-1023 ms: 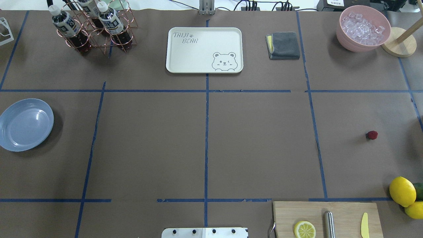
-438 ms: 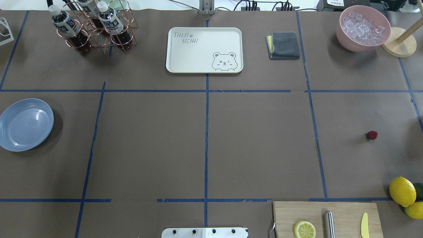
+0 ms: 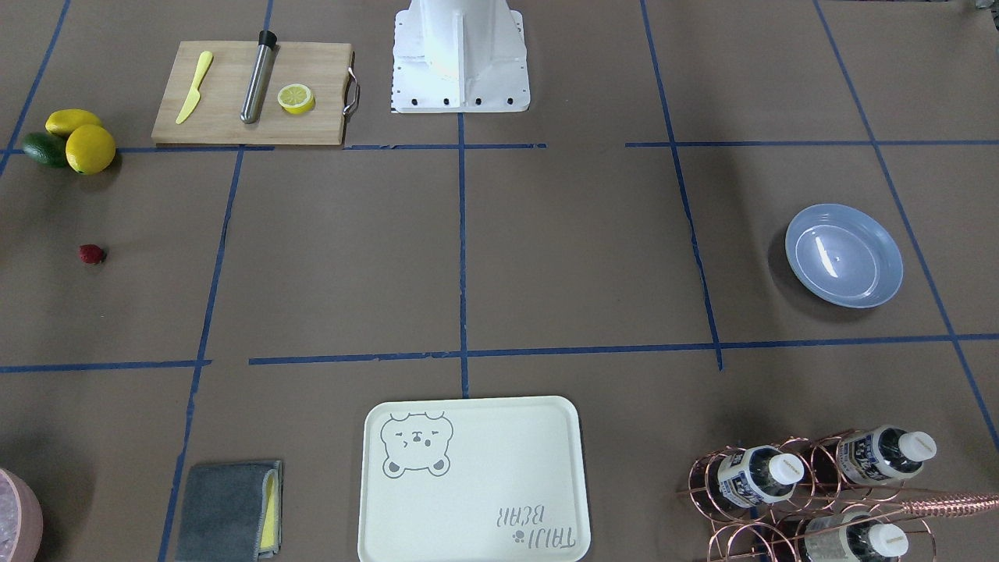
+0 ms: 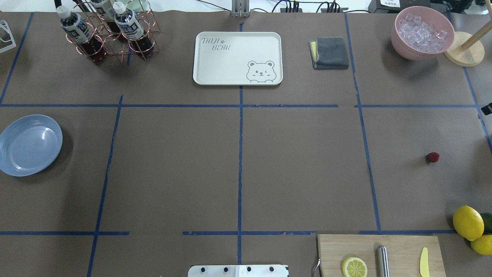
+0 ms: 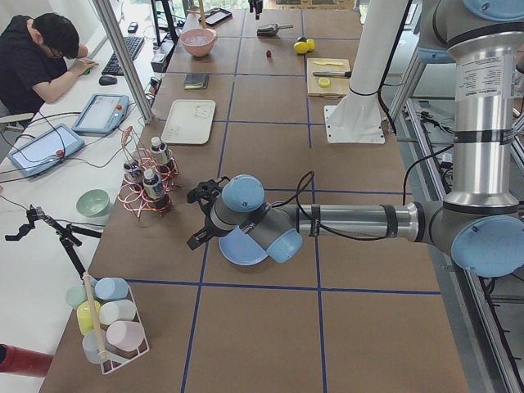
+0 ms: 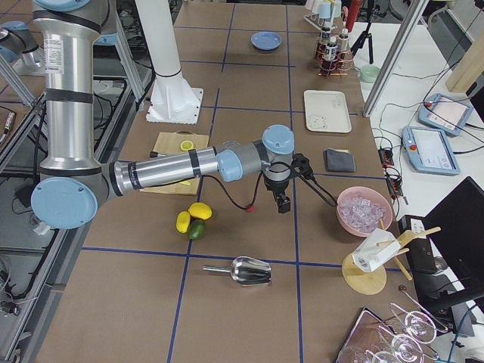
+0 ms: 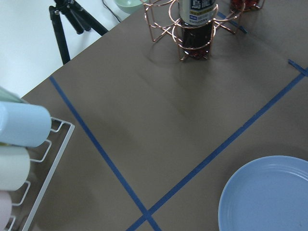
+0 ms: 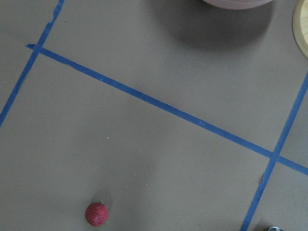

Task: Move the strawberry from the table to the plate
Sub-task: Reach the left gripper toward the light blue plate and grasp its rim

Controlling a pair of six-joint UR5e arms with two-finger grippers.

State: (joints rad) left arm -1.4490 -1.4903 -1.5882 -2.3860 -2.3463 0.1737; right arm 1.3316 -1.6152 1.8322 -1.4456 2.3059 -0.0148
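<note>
The strawberry [image 4: 432,157] lies alone on the brown table [image 4: 300,165] at the right side, also seen in the front view [image 3: 91,254] and low in the right wrist view [image 8: 96,214]. The light blue plate [image 4: 30,145] rests at the far left edge, with nothing on it [image 3: 844,255] [image 7: 269,197]. My left gripper [image 5: 199,233] hangs above the table just beside the plate. My right gripper [image 6: 283,203] hovers over the table close to the strawberry. Neither wrist view shows fingers, but both grippers are open.
A cream bear tray [image 4: 237,57] and grey cloth [image 4: 329,52] sit at the back, with a bottle rack [image 4: 109,32] back left and a pink ice bowl [image 4: 422,32] back right. A cutting board [image 4: 380,256] and lemons [image 4: 468,222] lie front right.
A small dark piece has come into the overhead view at its right edge, above the strawberry. The strawberry and plate have not moved.
</note>
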